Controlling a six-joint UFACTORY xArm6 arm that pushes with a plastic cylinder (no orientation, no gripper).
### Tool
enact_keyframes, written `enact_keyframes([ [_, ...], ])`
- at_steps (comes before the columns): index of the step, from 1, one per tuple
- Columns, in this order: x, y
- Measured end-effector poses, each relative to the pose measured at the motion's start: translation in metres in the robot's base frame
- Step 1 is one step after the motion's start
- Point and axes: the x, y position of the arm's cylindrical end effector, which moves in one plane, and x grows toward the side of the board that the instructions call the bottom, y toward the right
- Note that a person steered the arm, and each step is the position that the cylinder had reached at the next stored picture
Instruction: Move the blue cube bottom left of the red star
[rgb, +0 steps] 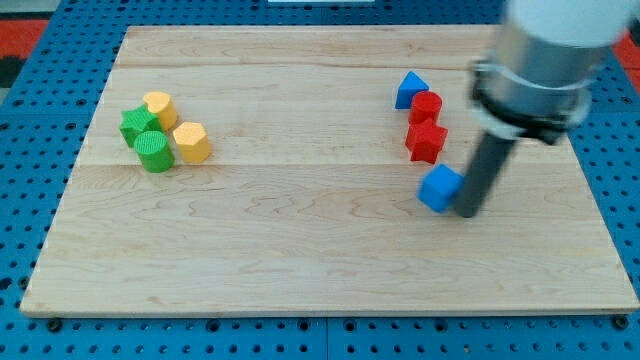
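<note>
The blue cube (438, 188) lies on the wooden board (300, 250) right of centre. The red star (427, 141) sits just above it, slightly to the left. My tip (467, 212) rests on the board against the cube's right side, a little below its middle. A red cylinder (426, 107) stands directly above the star, and a blue triangular block (410, 90) sits above and left of the cylinder.
At the view's left is a cluster: a green star-like block (137, 125), a green cylinder (154, 151), a yellow heart-shaped block and a yellow hexagonal block (191, 142). The arm's grey body (545, 60) hangs over the upper right. Blue pegboard surrounds the board.
</note>
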Motion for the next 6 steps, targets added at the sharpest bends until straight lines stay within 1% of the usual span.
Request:
enact_keyframes([
  [1, -0.001, 0.009],
  [2, 0.024, -0.009],
  [3, 0.024, -0.061],
  [5, -0.016, -0.009],
  [6, -0.015, -0.046],
])
